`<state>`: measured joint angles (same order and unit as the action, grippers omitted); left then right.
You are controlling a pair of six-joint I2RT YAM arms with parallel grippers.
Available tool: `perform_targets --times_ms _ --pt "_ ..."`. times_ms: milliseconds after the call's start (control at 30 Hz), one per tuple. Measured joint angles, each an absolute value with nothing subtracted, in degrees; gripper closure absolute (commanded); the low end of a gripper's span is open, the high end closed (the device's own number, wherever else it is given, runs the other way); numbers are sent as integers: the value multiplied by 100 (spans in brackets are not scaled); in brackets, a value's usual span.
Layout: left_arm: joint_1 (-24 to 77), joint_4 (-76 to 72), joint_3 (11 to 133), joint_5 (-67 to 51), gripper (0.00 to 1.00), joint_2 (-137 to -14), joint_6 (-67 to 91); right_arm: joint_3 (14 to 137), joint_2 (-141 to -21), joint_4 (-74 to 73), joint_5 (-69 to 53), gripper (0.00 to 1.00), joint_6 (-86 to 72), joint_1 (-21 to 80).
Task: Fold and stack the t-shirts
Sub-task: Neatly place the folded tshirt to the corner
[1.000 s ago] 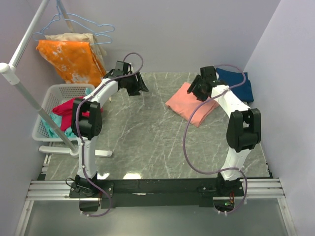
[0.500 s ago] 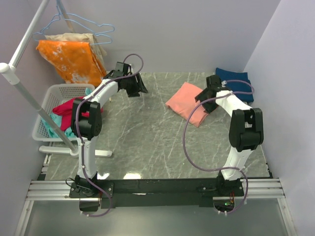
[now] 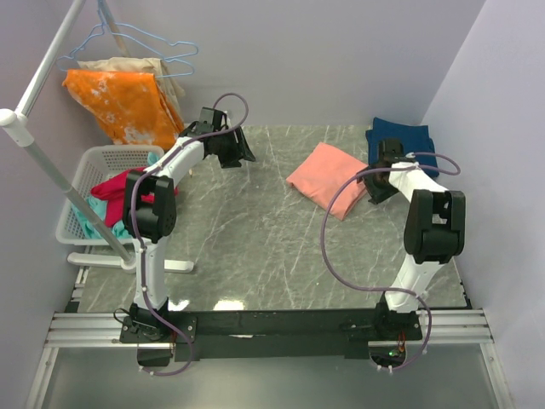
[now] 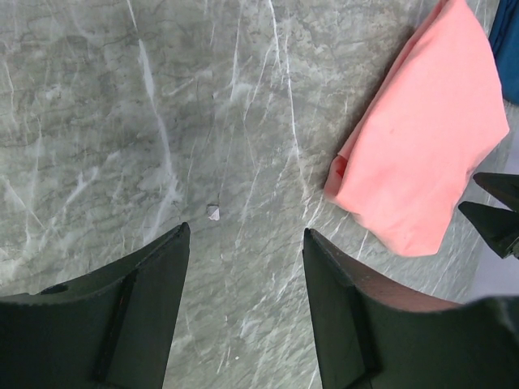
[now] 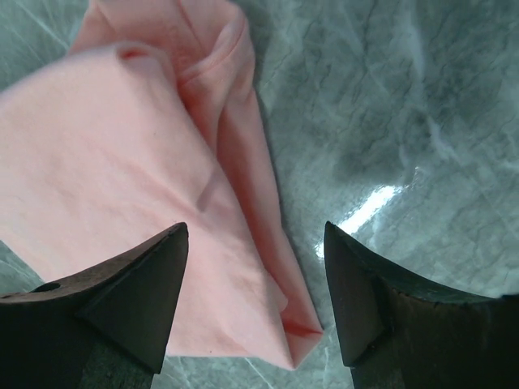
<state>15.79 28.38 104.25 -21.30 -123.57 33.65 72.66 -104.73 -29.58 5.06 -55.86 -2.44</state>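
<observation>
the salmon-pink t-shirt (image 3: 328,177) lies folded on the counter (image 3: 255,239), right of middle; the navy t-shirt (image 3: 409,136) sits near it in the far right corner. both look soft and limp, best pinched through all layers at a folded edge. left fingers (image 4: 158,275) gape empty over bare counter; right fingers (image 5: 142,279) gape empty above the pink. the right arm (image 3: 430,217) hides part of the navy.

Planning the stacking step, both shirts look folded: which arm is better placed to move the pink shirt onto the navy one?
Right. The right tool hangs open over the edge of the pink shirt, close to the navy shirt; the left tool is across the table, farther from both.
</observation>
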Motion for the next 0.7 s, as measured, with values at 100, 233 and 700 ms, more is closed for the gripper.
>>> perform_targets --times_ms 100,233,700 --pt "1579 2849 10425 -2132 36 -12357 3363 7277 -10534 -2943 392 26 -5586 -384" --pt "1579 2853 10425 -2132 36 -12355 3361 7397 -10805 -2910 198 27 -5518 -497" --pt "1579 2858 10425 -2134 36 -12206 3341 7964 -11542 -2665 -666 52 -5236 -580"
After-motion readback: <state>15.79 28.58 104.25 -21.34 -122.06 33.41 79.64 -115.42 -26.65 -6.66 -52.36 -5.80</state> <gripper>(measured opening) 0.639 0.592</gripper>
